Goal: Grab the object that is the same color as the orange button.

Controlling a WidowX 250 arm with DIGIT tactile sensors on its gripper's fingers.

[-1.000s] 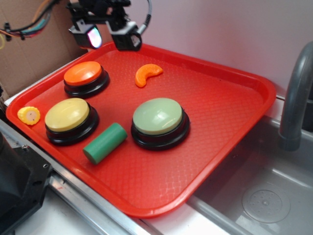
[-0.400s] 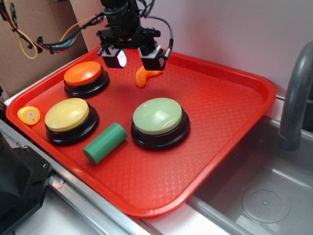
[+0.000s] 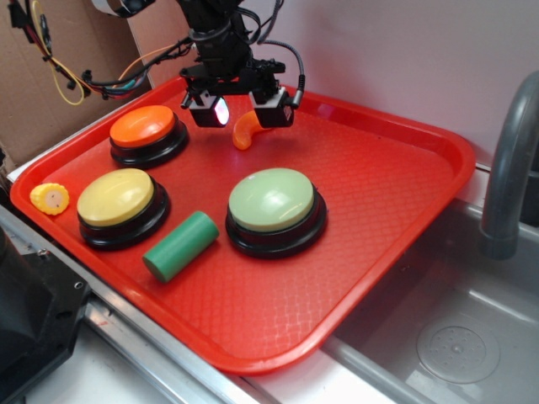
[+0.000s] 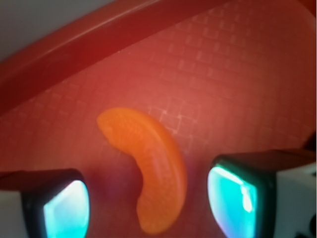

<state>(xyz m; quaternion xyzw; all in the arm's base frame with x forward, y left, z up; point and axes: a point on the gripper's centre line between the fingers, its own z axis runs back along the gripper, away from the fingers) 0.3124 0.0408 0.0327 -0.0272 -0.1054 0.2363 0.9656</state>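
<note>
The small glossy orange segment [image 3: 244, 132] lies on the red tray [image 3: 379, 177] near its far edge. In the wrist view the orange segment [image 4: 148, 166] lies between my two fingers with a gap on each side. My gripper [image 3: 241, 109] is open and hangs just above the segment, one finger on each side of it. The orange button [image 3: 146, 128] stands on its black base to the left of the gripper.
A yellow button [image 3: 118, 202] and a pale green button [image 3: 274, 206] stand on the tray, with a green cylinder [image 3: 179, 246] between them. A yellow corn piece [image 3: 50, 199] lies at the left rim. A sink and grey faucet [image 3: 505, 168] are at the right.
My gripper has moved right and down from the tray's far left corner to straddle the orange segment. The segment has not moved.
</note>
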